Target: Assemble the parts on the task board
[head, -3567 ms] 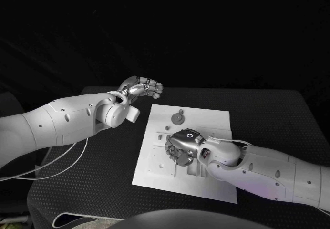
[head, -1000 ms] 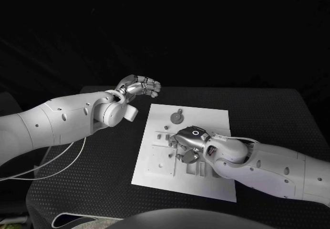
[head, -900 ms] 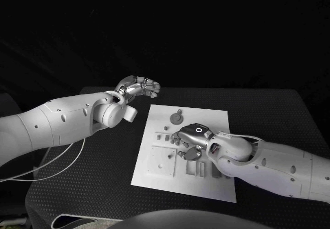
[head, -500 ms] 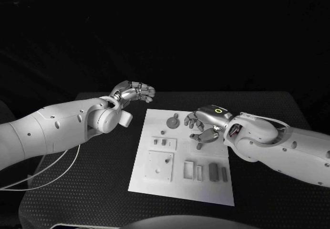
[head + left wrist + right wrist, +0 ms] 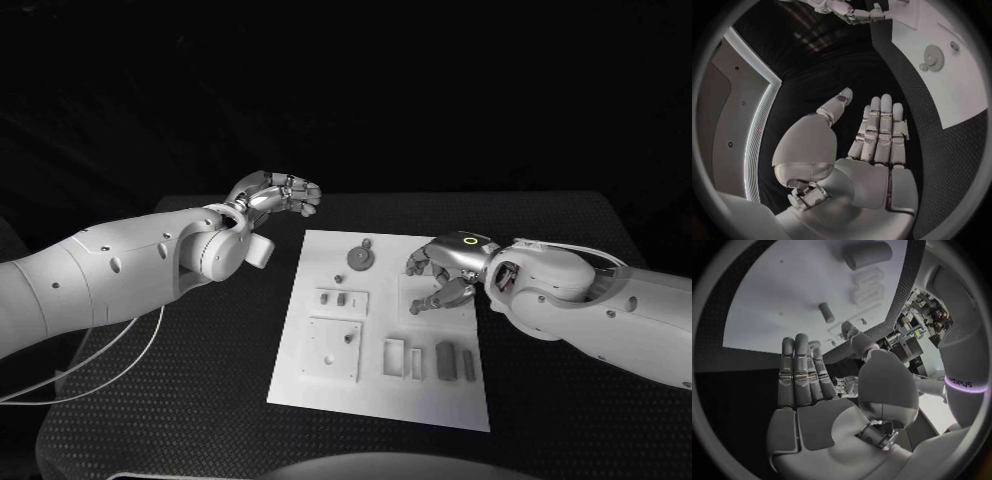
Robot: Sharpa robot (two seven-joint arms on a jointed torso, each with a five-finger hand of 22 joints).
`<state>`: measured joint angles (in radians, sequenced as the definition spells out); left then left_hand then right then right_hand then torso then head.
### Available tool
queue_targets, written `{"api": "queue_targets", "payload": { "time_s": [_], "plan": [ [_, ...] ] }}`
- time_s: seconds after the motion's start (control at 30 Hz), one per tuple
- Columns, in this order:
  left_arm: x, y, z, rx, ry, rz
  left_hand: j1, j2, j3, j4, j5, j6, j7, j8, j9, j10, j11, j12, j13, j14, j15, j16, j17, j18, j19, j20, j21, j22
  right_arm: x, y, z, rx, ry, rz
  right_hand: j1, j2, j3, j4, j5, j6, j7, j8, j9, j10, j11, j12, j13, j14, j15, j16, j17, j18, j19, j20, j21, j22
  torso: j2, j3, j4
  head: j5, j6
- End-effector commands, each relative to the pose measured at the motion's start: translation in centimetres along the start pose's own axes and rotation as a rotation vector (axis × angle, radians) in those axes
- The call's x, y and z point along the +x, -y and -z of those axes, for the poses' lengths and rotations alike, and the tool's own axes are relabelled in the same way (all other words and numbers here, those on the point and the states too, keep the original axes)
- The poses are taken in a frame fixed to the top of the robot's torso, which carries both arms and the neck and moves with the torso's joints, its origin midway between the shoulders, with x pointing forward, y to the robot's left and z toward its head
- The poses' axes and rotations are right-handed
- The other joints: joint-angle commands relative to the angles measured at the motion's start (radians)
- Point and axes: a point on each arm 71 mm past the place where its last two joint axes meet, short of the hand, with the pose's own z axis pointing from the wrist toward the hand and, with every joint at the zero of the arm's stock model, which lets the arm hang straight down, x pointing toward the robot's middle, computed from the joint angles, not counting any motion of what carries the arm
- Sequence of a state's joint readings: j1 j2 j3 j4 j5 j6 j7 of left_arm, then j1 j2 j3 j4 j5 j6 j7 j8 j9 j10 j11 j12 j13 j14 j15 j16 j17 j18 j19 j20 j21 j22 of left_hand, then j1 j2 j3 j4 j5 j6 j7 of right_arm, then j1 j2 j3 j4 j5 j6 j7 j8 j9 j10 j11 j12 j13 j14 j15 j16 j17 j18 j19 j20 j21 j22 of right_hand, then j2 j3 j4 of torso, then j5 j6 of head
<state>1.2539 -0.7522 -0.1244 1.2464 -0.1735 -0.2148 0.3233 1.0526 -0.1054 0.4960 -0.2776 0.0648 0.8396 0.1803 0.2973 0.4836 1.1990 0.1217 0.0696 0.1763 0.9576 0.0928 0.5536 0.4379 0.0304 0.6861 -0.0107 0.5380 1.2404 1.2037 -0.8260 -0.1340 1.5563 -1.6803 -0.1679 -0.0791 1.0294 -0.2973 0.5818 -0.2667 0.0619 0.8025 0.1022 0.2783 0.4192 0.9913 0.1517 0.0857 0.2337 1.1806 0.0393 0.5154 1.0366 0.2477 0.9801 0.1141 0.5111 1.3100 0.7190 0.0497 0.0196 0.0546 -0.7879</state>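
Note:
The white task board lies in the middle of the black table. On it sit a round gear, two small pegs, a square plate and several bars lying flat. My right hand hovers over the board's far right part with fingers spread and nothing in them; its wrist view shows a bare palm above the board and a short peg. My left hand hangs off the board's far left corner, holding nothing, fingers straight. The gear shows there too.
The black table mat surrounds the board on all sides. A thin white cable loops under my left arm at the table's left side. A larger cylinder lies on the board near the slots.
My right hand has moved off the board's middle and drawn back to its far right part, uncovering the bars and pegs. The left hand has barely moved. The camera has shifted slightly.

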Motion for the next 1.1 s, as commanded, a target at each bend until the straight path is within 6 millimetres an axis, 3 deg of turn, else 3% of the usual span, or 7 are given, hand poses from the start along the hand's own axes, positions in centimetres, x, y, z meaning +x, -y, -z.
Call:
{"api": "queue_targets", "payload": {
  "time_s": [0.03,0.27,0.5,0.7,0.87,0.9,1.1],
  "plan": [
    [0.1,0.2,0.0,0.012,-0.009,0.008,-0.001,-0.003,-0.002,0.003,-0.002,-0.004,0.000,-0.005,-0.001,-0.007,0.002,0.000,-0.001,0.005,0.002,-0.005,0.002,0.007,0.004,0.005,-0.004,0.001,0.8,0.2,0.1,0.023,-0.079,0.036,-0.008,-0.001,-0.012,0.002,-0.003,-0.007,0.000,0.004,0.002,-0.013,0.000,0.012,-0.006,-0.011,0.001,0.011,0.002,0.014,-0.010,0.001,0.002,0.019,0.000,-0.0003,-0.0004,0.000,-0.001],
    [0.1,0.2,-0.1,0.011,-0.010,0.008,-0.001,-0.003,-0.002,0.003,-0.002,-0.004,0.000,-0.005,-0.001,-0.007,0.002,0.000,-0.001,0.005,0.002,-0.005,0.003,0.007,0.004,0.005,-0.004,0.001,1.8,-0.1,-0.1,0.013,-0.079,0.042,0.005,0.003,-0.004,0.019,-0.004,0.005,0.005,0.019,0.008,-0.011,-0.008,0.041,-0.012,-0.015,-0.007,0.030,0.001,0.014,-0.006,-0.002,0.008,0.018,0.000,-0.0012,0.0018,0.000,-0.002],
    [0.1,0.1,-0.1,0.008,-0.006,0.007,-0.001,-0.002,-0.001,0.003,-0.002,-0.006,0.001,-0.006,-0.001,-0.007,0.002,0.000,-0.002,0.006,0.001,-0.006,0.005,0.007,0.005,0.005,-0.004,0.002,2.4,-1.0,-0.3,-0.024,-0.075,0.030,0.064,0.005,0.101,0.073,-0.014,0.048,-0.002,0.050,0.019,0.057,-0.042,0.119,-0.005,-0.006,-0.036,0.055,-0.009,0.014,0.006,-0.008,0.019,0.018,0.000,-0.0011,0.0030,0.004,-0.008],
    [0.1,0.1,0.0,0.007,-0.005,0.007,-0.001,-0.002,-0.001,0.004,-0.002,-0.007,0.001,-0.006,-0.001,-0.007,0.002,0.000,-0.002,0.007,0.001,-0.006,0.006,0.007,0.005,0.005,-0.004,0.003,2.7,-1.2,-0.5,-0.032,-0.071,0.038,0.104,0.042,0.154,0.085,-0.014,0.097,0.021,0.079,0.029,0.127,-0.058,0.173,0.009,0.009,-0.050,0.073,-0.013,0.014,0.021,-0.016,0.036,0.021,0.000,-0.0020,0.0020,0.004,-0.010],
    [0.1,0.1,0.0,0.008,-0.007,0.007,-0.001,-0.002,-0.001,0.004,-0.002,-0.007,0.001,-0.006,-0.001,-0.007,0.002,0.000,-0.002,0.008,0.001,-0.007,0.006,0.007,0.005,0.005,-0.004,0.003,2.9,-1.6,-0.6,-0.045,-0.073,0.043,0.109,0.047,0.157,0.083,-0.014,0.105,0.023,0.083,0.031,0.138,-0.060,0.179,0.011,0.011,-0.051,0.075,-0.013,0.014,0.023,-0.017,0.038,0.021,0.000,-0.0016,0.0019,0.004,-0.014],
    [0.1,0.1,0.0,0.008,-0.007,0.007,-0.001,-0.002,-0.001,0.004,-0.002,-0.007,0.001,-0.006,-0.001,-0.007,0.002,0.001,-0.002,0.008,0.001,-0.007,0.007,0.007,0.006,0.005,-0.004,0.003,2.9,-1.7,-0.7,-0.048,-0.072,0.043,0.128,0.074,0.177,0.080,-0.015,0.132,0.020,0.098,0.036,0.165,-0.068,0.194,0.017,0.023,-0.058,0.084,-0.012,0.014,0.032,-0.022,0.046,0.022,0.000,-0.0016,0.0019,0.004,-0.014],
    [0.0,0.1,0.0,0.007,-0.006,0.007,-0.002,-0.001,-0.001,0.005,-0.002,-0.008,0.001,-0.005,-0.001,-0.007,0.002,0.001,-0.002,0.008,0.001,-0.007,0.007,0.007,0.006,0.005,-0.004,0.003,3.0,-1.8,-0.9,-0.050,-0.064,0.055,0.125,0.081,0.193,0.076,-0.014,0.151,0.019,0.104,0.037,0.183,-0.071,0.203,0.019,0.028,-0.062,0.091,-0.014,0.014,0.040,-0.025,0.057,0.021,0.000,-0.0021,0.0015,0.004,-0.016]
  ]
}}
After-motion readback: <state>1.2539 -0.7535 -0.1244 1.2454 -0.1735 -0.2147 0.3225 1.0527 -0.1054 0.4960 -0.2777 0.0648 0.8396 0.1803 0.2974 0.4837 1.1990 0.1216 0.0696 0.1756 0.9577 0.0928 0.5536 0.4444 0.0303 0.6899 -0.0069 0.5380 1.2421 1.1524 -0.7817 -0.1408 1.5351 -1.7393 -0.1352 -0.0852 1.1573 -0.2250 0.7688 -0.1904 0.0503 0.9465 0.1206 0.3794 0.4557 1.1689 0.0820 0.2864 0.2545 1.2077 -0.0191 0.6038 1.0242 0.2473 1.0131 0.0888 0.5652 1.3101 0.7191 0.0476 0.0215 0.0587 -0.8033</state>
